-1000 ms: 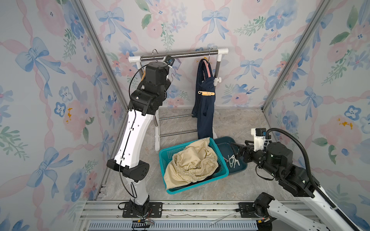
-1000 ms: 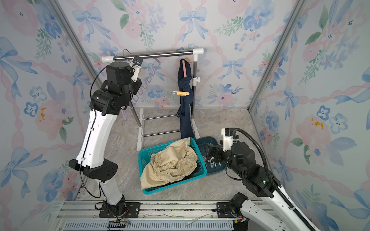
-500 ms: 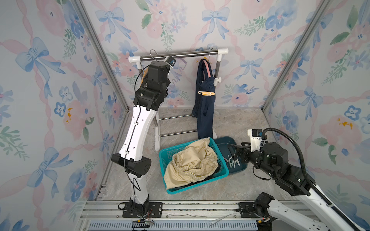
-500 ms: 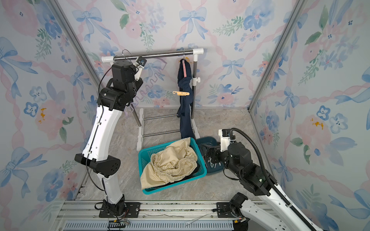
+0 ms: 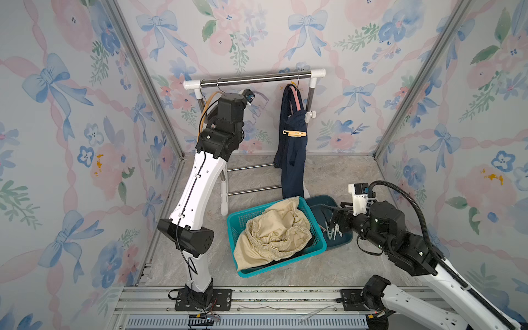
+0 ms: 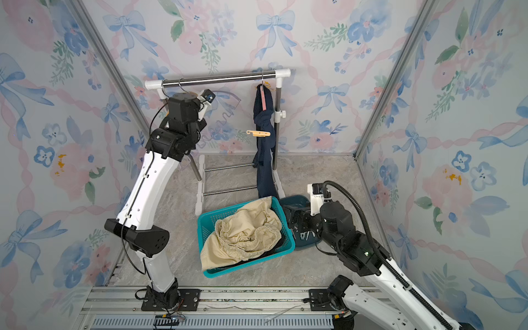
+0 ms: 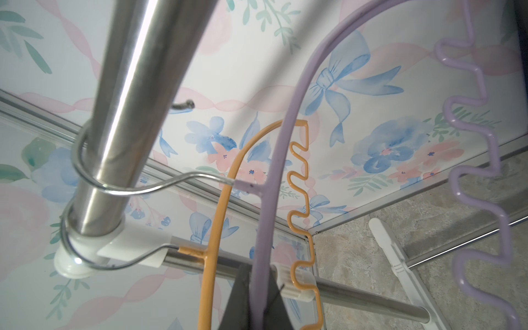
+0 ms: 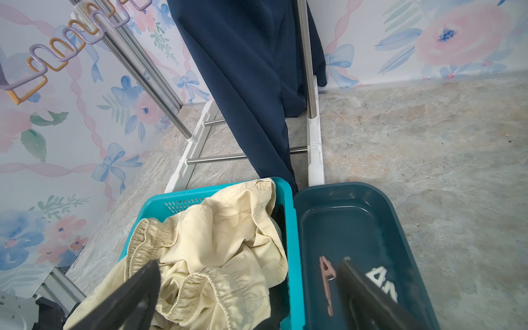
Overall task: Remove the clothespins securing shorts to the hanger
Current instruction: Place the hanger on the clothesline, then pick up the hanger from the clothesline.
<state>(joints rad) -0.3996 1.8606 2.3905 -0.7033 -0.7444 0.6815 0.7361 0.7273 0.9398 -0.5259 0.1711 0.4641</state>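
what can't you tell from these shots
- Clothespins in the dark bin: count unclear, right gripper covers some, wrist and top views.
- Black shorts: top views, nearly buried under cream shorts.
- Navy shorts: folds hide far side; pins beyond the orange clothespin unknown.

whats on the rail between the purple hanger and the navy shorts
Nothing; the rail is bare from the purple hanger to the navy shorts, seen in both top views.

Glossy metal rail (image 7: 123,114), matt navy cloth shorts (image 8: 251,71), seemingly plastic basket (image 8: 290,228).
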